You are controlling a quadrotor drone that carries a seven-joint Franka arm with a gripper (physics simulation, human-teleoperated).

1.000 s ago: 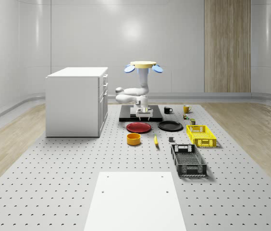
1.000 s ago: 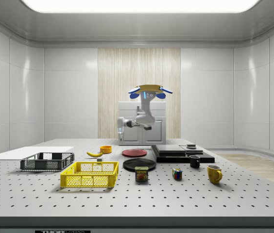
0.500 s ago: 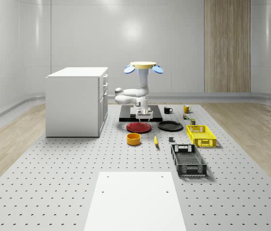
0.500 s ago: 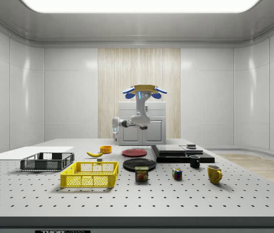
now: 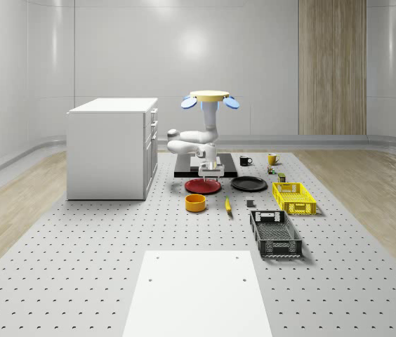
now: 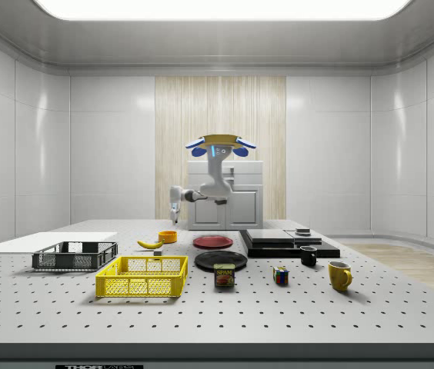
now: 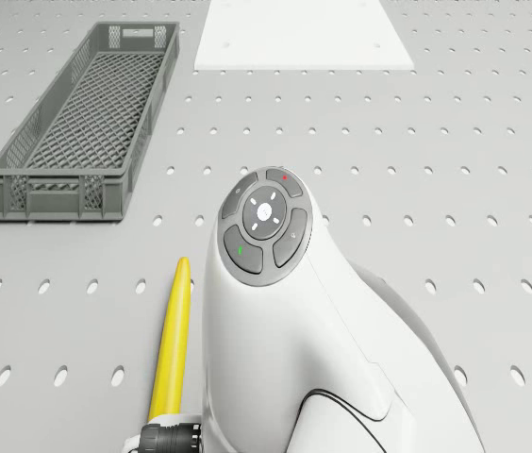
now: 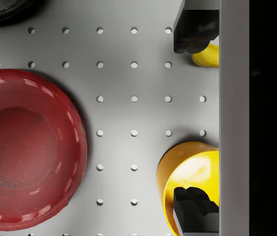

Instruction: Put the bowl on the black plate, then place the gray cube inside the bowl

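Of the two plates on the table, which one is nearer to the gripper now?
The red plate: the gripper hangs high above the table, beside it on the bowl's side. The black plate lies farther toward the whole-scene view's right.

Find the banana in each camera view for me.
Whole-scene view: banana, right of the yellow bowl.
Side view: banana left of that bowl.
Drone view: banana beside the arm, near the gray crate.
Wrist view: yellow end beside one finger, across from the bowl.
Shared landmark: bowl.
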